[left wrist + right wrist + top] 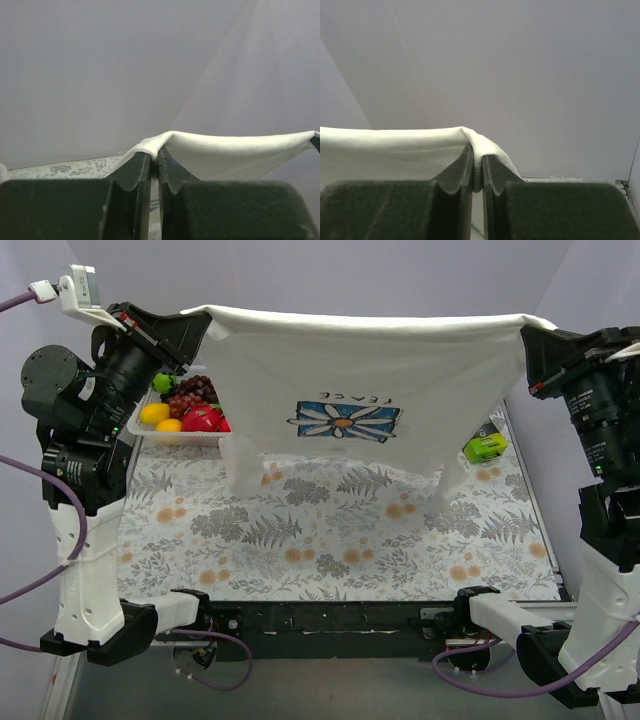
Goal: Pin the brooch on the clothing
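The white T-shirt [360,370] hangs stretched in the air between my two grippers, its blue flower logo [344,421] facing the top camera upside down. My left gripper [200,322] is shut on the shirt's left hem corner; the left wrist view shows white cloth [220,152] pinched in the left gripper [154,161]. My right gripper [530,332] is shut on the right hem corner; the right wrist view shows cloth [395,145] folded over the right gripper [477,161]. The shirt's lower ends hang just above the floral tablecloth [330,530]. The brooch is not in view.
A white tray [150,430] of fruit, with grapes [190,392] and red and yellow pieces, stands at the back left, partly behind the shirt. A green object [484,448] lies at the back right. The arm bases stand along the black near edge [330,620].
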`<action>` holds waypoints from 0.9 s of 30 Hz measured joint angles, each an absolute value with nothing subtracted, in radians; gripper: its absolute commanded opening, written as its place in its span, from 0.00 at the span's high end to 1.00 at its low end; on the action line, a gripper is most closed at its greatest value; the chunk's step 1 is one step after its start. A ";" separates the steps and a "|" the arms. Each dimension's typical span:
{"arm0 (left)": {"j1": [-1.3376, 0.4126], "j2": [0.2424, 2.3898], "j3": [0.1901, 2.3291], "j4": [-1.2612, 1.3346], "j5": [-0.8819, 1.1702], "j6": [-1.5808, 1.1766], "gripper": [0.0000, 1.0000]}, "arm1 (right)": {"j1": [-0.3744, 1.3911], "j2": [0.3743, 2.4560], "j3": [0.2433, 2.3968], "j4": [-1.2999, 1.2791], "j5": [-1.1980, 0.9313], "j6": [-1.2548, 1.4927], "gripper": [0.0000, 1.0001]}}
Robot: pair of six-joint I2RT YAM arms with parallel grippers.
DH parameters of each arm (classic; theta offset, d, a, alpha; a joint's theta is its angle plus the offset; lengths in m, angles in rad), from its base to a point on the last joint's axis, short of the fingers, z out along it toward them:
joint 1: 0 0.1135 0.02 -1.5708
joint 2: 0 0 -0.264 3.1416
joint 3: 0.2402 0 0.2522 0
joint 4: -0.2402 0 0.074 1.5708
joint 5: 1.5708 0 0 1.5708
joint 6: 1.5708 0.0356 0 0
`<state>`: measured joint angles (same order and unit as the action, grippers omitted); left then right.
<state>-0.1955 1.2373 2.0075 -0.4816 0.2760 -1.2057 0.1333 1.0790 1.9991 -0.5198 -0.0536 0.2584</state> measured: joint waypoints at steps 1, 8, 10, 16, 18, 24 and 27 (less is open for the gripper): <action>-0.196 1.213 2.008 -0.496 0.284 -1.206 1.00 | 0.133 1.063 2.000 -0.531 -0.060 0.262 0.99; -0.196 1.205 2.034 -0.539 0.303 -1.204 1.00 | 0.133 1.055 2.034 -0.551 -0.070 0.264 0.99; -0.196 1.205 2.042 -0.550 0.303 -1.200 1.00 | 0.133 1.053 2.035 -0.552 -0.075 0.266 0.99; -0.196 1.223 2.038 -0.553 0.297 -1.188 1.00 | 0.133 1.065 2.030 -0.551 -0.077 0.264 0.99; -0.196 1.231 2.021 -0.543 0.294 -1.185 1.00 | 0.133 1.069 2.010 -0.546 -0.073 0.261 0.99; -0.196 1.304 1.964 -0.522 0.288 -1.185 1.00 | 0.133 1.110 1.911 -0.521 -0.051 0.253 0.99; -0.196 1.368 1.959 -0.507 0.287 -1.186 1.00 | 0.133 1.164 1.895 -0.511 -0.040 0.250 0.99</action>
<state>-0.1955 1.3678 1.9587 -0.5072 0.2874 -1.1858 0.1333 1.1637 1.8954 -0.5114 -0.0399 0.2497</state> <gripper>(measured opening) 0.054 0.140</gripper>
